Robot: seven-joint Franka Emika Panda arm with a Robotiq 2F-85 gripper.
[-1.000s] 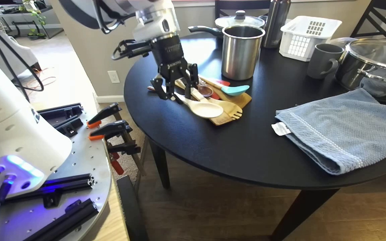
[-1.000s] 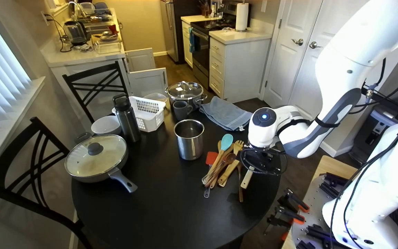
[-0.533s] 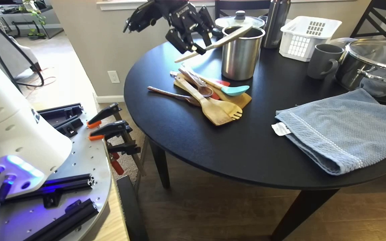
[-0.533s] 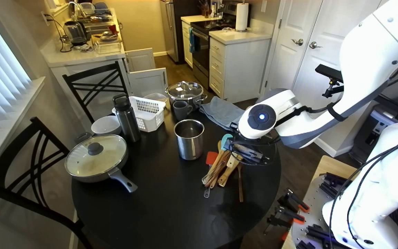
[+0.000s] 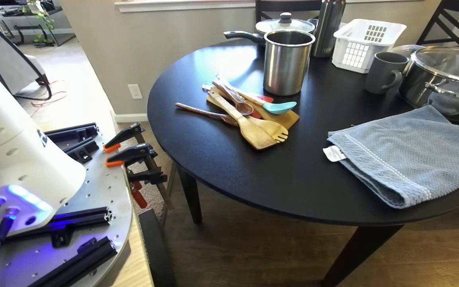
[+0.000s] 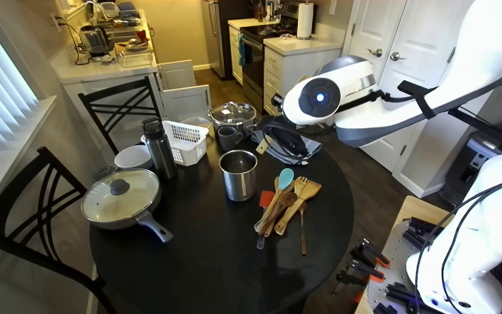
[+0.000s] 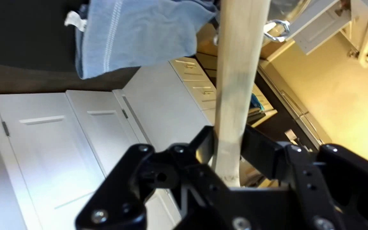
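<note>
Wrist view's got the hand (image 7: 229, 149) pinched mostly closed on a wooden handle (image 7: 237, 83), long axis crossing the grip and running off the top, while in an exterior view it's up clear of the desk (image 6: 181, 270), one end poking out toward the pot (image 6: 239, 182).

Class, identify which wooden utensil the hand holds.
The pale wooden utensil, gripped in the hand; the other wooden utensils lie together on the black table.
</note>
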